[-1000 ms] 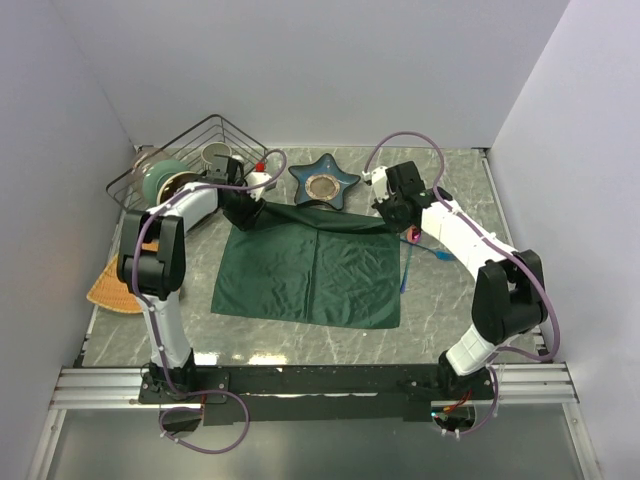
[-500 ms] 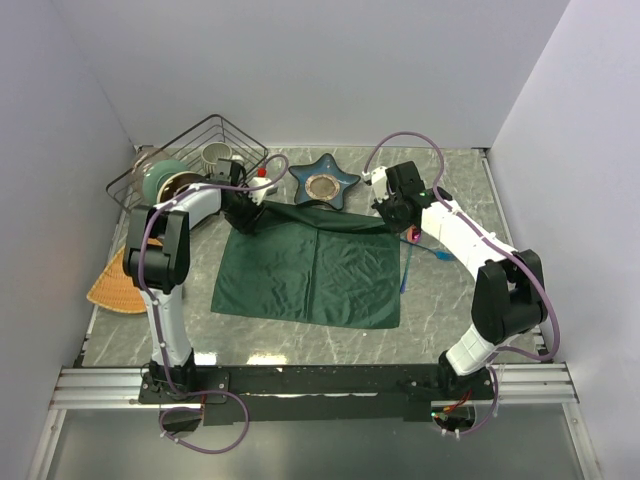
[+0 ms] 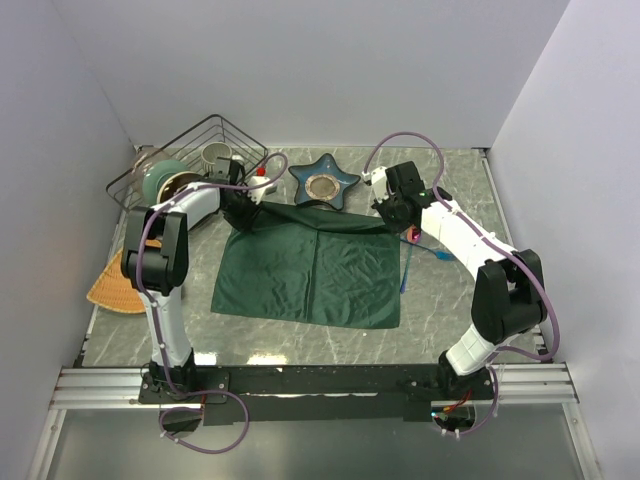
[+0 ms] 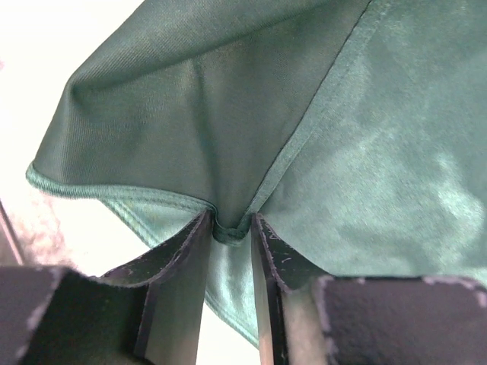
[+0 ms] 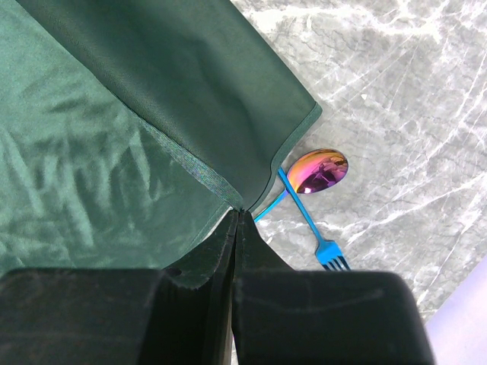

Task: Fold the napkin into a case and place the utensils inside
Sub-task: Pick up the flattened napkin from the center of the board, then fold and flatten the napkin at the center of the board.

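The dark green napkin (image 3: 310,270) lies spread on the marble table, its far edge lifted. My left gripper (image 3: 243,211) is closing on the napkin's far left corner (image 4: 228,228). My right gripper (image 3: 392,218) is shut on the far right corner (image 5: 237,207). In the right wrist view a blue fork (image 5: 316,236) and a spoon with a pink-magenta bowl (image 5: 319,170) lie crossed on the table just beyond the cloth. In the top view the utensils (image 3: 405,262) lie right of the napkin, partly under my right arm.
A star-shaped blue dish (image 3: 324,181) sits behind the napkin. A wire basket (image 3: 190,160) with a bowl and cup stands at the back left. An orange-tan mat (image 3: 112,284) lies at the left edge. Walls close in on three sides.
My left arm's elbow has shifted slightly; my left gripper is closing on the napkin's far left corner, my right stays shut on the far right corner, and the cloth has barely moved.
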Available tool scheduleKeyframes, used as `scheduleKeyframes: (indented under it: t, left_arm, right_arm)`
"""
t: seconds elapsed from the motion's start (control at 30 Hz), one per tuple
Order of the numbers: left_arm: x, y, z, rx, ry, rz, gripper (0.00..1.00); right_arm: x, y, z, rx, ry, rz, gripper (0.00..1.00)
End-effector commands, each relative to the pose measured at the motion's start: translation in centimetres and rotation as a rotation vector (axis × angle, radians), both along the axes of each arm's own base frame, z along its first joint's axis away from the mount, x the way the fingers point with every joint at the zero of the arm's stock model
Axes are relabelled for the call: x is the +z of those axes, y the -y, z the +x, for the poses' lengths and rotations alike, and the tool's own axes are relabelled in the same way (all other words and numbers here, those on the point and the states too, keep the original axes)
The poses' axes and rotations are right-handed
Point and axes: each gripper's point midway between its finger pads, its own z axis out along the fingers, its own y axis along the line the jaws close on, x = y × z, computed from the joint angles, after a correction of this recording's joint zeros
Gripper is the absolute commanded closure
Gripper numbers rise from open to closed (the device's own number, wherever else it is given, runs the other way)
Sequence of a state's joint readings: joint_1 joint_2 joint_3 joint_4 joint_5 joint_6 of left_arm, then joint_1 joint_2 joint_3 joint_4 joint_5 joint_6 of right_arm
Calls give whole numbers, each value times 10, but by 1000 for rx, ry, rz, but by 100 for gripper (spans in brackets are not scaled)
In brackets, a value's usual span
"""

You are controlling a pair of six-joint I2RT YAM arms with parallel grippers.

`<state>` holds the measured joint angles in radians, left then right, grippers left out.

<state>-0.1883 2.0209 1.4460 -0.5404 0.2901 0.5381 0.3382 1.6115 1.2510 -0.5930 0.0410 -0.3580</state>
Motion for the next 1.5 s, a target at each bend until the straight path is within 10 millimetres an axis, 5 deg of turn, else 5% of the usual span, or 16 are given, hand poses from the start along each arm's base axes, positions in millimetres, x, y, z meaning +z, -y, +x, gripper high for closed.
scheduleKeyframes:
  t: [0.0,0.2,0.33,0.5,0.67,0.77,1.03,1.27,1.47]
  left_arm:
    - [38,-1,5,7,73,-16,66]
    - [36,-1,10,12,66,-12,79]
    - [38,-2,10,14,68,-6,99]
    - [65,-21,-1,17,72,-12,99]
    - [97,-58,-35,-15,77,24,99]
    - [100,-76,-65,-40,53,51,99]
    - [67,-76,-140,-84,-57,35,99]
    - [24,-76,-202,-62,-150,24,99]
    - [20,-75,-215,-40,-163,14,99]
  right_arm:
    - [14,-3,9,4,40,9,100]
    - [14,-4,10,4,37,11,100]
    - [17,-4,12,6,42,5,100]
    - [32,-1,6,22,65,1,100]
    - [35,7,-28,70,52,-5,100]
    - [23,4,-58,122,-3,11,100]
    - [-17,-35,-148,358,-102,-41,100]
    - [-36,-12,-150,373,-80,-160,100]
    - [-52,-6,-150,394,-93,-207,100]
